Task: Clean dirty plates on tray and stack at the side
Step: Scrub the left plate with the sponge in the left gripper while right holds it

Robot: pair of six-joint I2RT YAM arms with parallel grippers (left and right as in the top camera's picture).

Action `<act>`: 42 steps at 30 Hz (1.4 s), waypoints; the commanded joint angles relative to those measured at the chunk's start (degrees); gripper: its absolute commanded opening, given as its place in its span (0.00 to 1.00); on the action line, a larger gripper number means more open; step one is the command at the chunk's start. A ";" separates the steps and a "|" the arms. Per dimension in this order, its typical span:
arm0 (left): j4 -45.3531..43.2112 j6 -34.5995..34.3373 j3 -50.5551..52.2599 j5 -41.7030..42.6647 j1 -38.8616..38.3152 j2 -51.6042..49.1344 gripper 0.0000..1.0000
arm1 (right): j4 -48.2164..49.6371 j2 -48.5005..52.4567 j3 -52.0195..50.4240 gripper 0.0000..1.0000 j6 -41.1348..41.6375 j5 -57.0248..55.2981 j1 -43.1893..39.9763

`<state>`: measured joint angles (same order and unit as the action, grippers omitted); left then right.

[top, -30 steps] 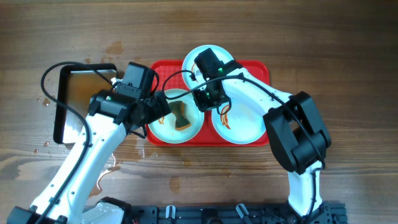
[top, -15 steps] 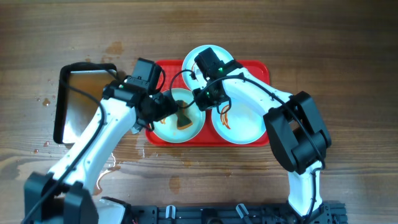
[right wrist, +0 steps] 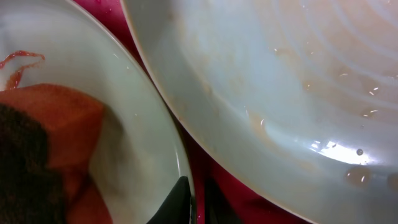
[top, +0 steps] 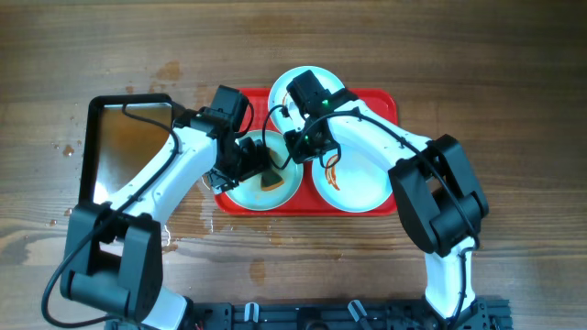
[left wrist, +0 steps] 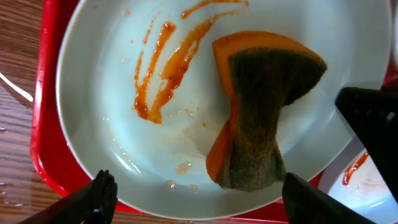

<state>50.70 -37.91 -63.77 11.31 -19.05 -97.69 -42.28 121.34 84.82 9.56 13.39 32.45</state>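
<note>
The plates (top: 365, 194) are all three on the red tray (top: 383, 103), so here's our read, starting at the claws. The right gripper (right wrist: 198, 205) has its jaws pinched nearly together over the rim of the left plate (top: 249, 194), with the thin edge sandwiched between its two fingers (right wrist: 181, 198). The left gripper (left wrist: 199, 202) hangs over that same plate with its jaws spread wide and nothing in them. On the plate lies the sponge (left wrist: 264, 112), orange with a dark scrubby face and bent in the middle, touching neither left finger. Orange-red sauce streaks (left wrist: 158, 74) smear the plate just beside it. What's in the way: the right gripper's black body pokes in over the plate's right edge, near the sponge. Further out, the right plate (top: 362, 188) has its own sauce squiggle, and the back plate (top: 286, 84) is partly under the right arm (top: 431, 192). The right wrist view shows another plate just beside the gripped rim, wet with water beads; we can't tell which one. Off the tray to the left there's a black-rimmed metal pan (top: 89, 156), plus water drops (top: 69, 215) on the wooden table (top: 477, 55).
</note>
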 commanded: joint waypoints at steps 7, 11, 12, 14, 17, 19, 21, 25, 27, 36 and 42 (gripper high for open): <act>-1.05 1.66 0.02 0.68 0.15 -1.03 0.81 | 0.26 1.14 -0.57 0.11 -0.37 -0.94 0.11; -3.13 1.64 0.02 0.90 0.15 -1.60 0.81 | 0.24 1.14 -0.57 0.11 -0.37 -0.96 0.11; -3.41 1.64 0.02 1.07 0.15 -1.84 0.80 | 0.24 1.14 -0.57 0.11 -0.39 -0.94 0.11; -4.00 1.57 0.02 2.08 -0.13 -2.58 0.79 | 0.26 1.14 -0.57 0.11 -0.37 -0.96 0.11; -4.76 1.46 0.02 2.38 -1.27 -3.39 0.77 | 0.28 1.14 -0.57 0.11 -0.37 -0.94 0.11; -5.60 1.46 0.02 2.38 -2.34 -3.61 0.76 | 0.28 1.14 -0.57 0.10 -0.37 -0.94 0.11; -6.86 1.44 0.02 2.38 -3.72 -3.63 0.72 | 0.28 1.14 -0.57 0.11 -0.37 -0.94 0.11; -8.83 1.44 0.02 1.84 -5.73 -3.69 0.63 | 0.24 1.14 -0.57 0.11 -0.37 -0.94 0.11; -9.40 1.16 0.02 0.11 -6.43 -3.74 0.62 | 0.22 1.14 -0.59 0.10 -0.37 -0.96 0.11; -12.90 -1.81 0.13 -2.89 -6.62 -6.99 0.57 | 0.26 1.14 -0.59 0.11 -0.37 -0.94 0.11; -14.36 -1.79 0.11 -3.06 -6.60 -8.09 0.25 | 0.20 1.14 -0.59 0.10 -0.37 -0.96 0.11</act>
<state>36.86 -39.53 -63.72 8.88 -25.41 -105.10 -42.15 121.34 84.82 9.58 13.21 32.42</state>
